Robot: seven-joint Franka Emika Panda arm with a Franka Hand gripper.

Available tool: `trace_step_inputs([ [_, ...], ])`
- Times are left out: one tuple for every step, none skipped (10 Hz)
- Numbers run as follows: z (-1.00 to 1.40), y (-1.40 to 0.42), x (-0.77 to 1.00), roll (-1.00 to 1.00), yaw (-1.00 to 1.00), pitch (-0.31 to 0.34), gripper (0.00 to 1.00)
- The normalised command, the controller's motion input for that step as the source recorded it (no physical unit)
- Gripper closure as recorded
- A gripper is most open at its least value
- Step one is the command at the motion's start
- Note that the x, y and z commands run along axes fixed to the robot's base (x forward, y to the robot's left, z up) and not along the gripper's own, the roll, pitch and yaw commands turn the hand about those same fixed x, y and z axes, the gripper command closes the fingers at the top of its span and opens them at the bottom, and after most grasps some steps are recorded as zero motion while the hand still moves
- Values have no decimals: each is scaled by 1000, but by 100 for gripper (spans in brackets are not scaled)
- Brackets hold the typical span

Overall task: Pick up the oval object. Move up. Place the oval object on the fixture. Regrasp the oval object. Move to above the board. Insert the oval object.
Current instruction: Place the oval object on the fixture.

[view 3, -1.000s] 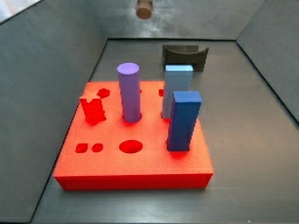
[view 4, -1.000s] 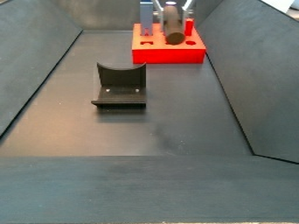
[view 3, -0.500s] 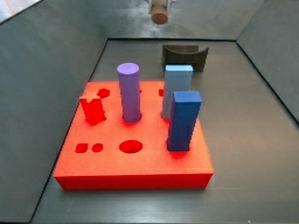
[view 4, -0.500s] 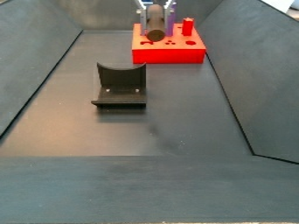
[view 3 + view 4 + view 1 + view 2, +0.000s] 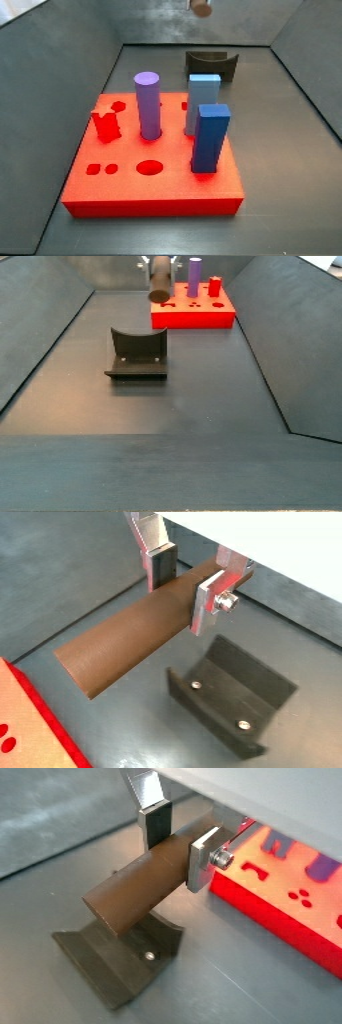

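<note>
The claw (image 5: 187,574) grips the middle of the oval object (image 5: 134,640), lifted clear with the fixture (image 5: 231,698) below it. Pickup and rise look done; placing, regrasping and insertion into the board (image 5: 291,886) beside it remain

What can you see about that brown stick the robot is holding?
The brown stick is a long, smooth peg with a rounded oval end, matte like wood or plastic. The gripper clamps it near its middle, jaws shut on its sides, and nothing else touches it. It is held in the air, about level, above the dark fixture, beside the red board.
</note>
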Motion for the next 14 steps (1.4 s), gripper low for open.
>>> trace_step_inputs([
  [51,199,686,-1000,-17,-64,100],
  [33,114,616,-1000,-17,-40,100],
  [9,71,526,-1000,-19,-6,100],
  [-4,59,459,-1000,-23,12,100],
  [-9,52,361,-1000,-31,38,100],
  [-8,51,312,-1000,-39,52,100],
  [-12,48,213,-921,-51,79,100],
  [-15,48,141,-752,-61,87,100],
  [-14,50,63,-521,-71,79,100],
  [-9,43,53,-343,-79,60,100],
  [-7,24,60,-206,-79,51,100],
  [-1000,131,126,-1000,58,147,100],
  [-1000,139,131,-1000,33,148,100],
  [-1000,139,135,-1000,5,180,100],
])
